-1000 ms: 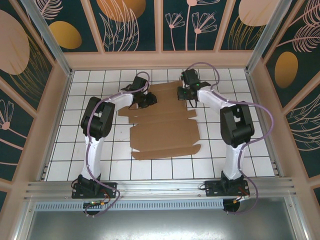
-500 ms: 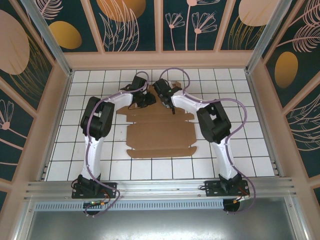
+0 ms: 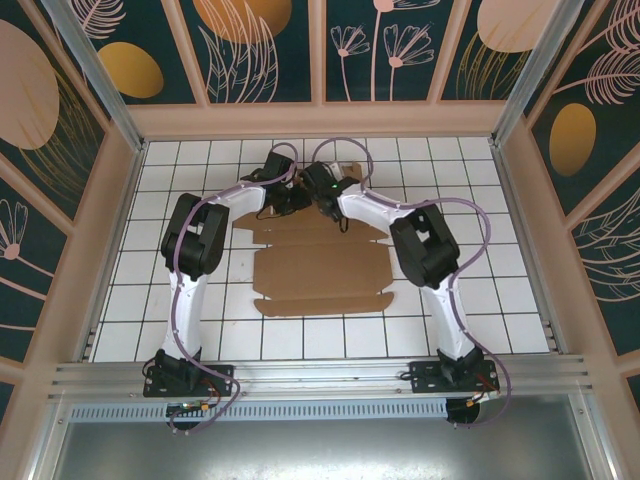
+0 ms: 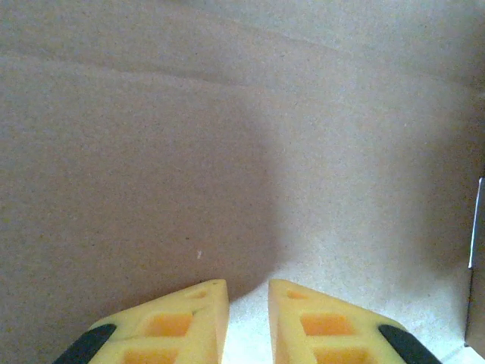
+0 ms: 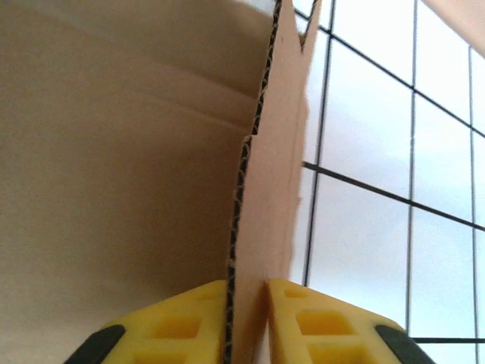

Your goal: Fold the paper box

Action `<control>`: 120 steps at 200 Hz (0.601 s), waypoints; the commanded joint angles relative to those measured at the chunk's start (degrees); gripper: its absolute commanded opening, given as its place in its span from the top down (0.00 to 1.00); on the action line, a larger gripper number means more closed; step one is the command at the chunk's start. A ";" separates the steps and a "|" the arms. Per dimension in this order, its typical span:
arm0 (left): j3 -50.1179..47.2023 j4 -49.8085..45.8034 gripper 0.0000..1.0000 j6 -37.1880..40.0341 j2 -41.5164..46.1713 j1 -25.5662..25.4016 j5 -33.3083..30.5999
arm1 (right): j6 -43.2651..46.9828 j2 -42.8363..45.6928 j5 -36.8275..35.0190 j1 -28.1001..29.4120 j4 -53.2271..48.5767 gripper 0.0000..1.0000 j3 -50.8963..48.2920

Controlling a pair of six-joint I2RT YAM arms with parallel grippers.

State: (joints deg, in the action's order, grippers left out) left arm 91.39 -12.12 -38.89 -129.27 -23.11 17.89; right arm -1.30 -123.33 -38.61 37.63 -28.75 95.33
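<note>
Brown paper box [image 3: 325,268] is lying mostly flat on the white tiled table [image 3: 130,280], in the middle between the two arms, its near flap pointing towards the bases. Its far part is rising where both grippers are meeting it. The right gripper [image 5: 246,282] is reaching around a standing corrugated edge of the cardboard [image 5: 258,189], fingers still slightly apart on either side of it. The left gripper [image 4: 248,284] is facing a broad brown panel [image 4: 189,152] just in front, its yellow fingers [image 4: 189,303] standing slightly apart; whether they are gripping anything I cannot tell.
</note>
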 commanded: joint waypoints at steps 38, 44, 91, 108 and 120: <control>-1.50 -3.66 0.79 -0.39 -2.18 0.61 -3.13 | 5.00 3.84 -6.19 -4.52 3.29 0.94 -6.65; -1.47 -3.70 0.79 -0.40 -2.23 0.60 -3.03 | 5.96 2.88 -7.76 -4.37 3.26 0.94 -6.60; -1.41 -3.61 0.79 -0.40 -2.43 0.66 -2.86 | 16.88 -6.01 -20.73 -1.94 9.67 0.92 -6.65; -1.45 -3.57 0.79 -0.54 -2.50 0.61 -2.83 | 18.87 -6.63 -21.83 -1.40 12.25 0.90 -6.56; -1.55 -3.52 0.79 -0.60 -2.48 0.61 -2.69 | 17.14 -5.47 -19.82 -1.56 11.75 0.86 -6.18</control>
State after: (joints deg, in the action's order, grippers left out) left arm 91.39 -11.90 -38.89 -129.27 -23.11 17.50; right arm 13.43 -129.25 -56.16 35.27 -20.34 89.17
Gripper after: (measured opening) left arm 0.210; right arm 0.102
